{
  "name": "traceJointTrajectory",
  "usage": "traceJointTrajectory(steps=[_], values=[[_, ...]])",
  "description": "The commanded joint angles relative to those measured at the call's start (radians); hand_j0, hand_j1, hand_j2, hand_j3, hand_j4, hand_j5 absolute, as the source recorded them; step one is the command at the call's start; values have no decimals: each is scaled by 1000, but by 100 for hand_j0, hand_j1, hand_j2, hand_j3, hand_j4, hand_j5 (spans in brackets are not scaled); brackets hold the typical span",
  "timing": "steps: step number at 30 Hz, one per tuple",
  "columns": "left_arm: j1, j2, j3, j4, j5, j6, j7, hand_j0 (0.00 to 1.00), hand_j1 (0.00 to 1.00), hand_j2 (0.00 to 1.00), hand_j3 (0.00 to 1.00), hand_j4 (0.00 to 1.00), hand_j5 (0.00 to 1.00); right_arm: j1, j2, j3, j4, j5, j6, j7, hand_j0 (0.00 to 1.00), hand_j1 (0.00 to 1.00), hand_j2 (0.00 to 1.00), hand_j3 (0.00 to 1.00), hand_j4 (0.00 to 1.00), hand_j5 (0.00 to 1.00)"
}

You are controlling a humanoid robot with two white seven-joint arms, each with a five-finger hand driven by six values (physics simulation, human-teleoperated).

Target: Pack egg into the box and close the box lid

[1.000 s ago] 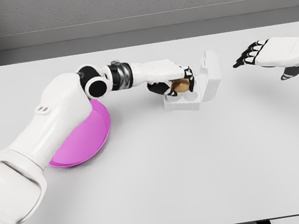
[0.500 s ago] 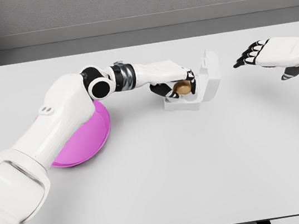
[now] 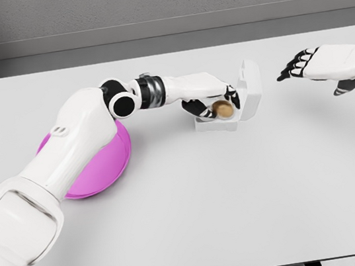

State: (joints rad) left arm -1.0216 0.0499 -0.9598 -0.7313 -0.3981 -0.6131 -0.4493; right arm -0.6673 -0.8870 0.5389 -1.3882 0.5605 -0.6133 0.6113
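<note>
Basically: white table [image 3: 240,197], pink plate [image 3: 106,167] partly under left arm. White box [image 3: 228,115], lid [image 3: 250,89] standing open. Left hand [image 3: 209,98] over box, fingers curled round brown egg [image 3: 223,109], just above tray. Right hand [image 3: 324,63] hovers well apart, fingers spread, empty.

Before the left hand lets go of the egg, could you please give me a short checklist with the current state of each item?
1. Egg grasped by left hand: ok, fingers curled around it.
2. Egg above the box: ok, it sits over the open tray.
3. Egg seated in a cup: cannot tell, the hand hides the contact.
4. Lid open and clear of the hand: ok, upright on the box's right side.
5. Right hand clear of the box: ok, open, hovering to the right.
6. Pink plate out of the way: ok, left of the box.
</note>
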Motion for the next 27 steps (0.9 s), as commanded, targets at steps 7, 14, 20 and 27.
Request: traceJointTrajectory(steps=[7,14,20,27], values=[[0,5,7,6,12,2,1,89,89,89,89,89,89,0,-1,3,-3,-4,2,0,100,100,100,100,100,100],[-18,85,10,-5,97,2,3,100,100,100,100,100,100,0,3,10,-9,-4,2,0,100,100,100,100,100,100],[-60,396,49,-7,268,2,6,100,100,100,100,100,100,0,17,30,-17,-4,2,0,100,100,100,100,100,100],[-49,416,52,-26,263,2,1,100,100,100,100,100,100,-14,36,46,-54,-4,2,0,100,100,100,100,100,100]])
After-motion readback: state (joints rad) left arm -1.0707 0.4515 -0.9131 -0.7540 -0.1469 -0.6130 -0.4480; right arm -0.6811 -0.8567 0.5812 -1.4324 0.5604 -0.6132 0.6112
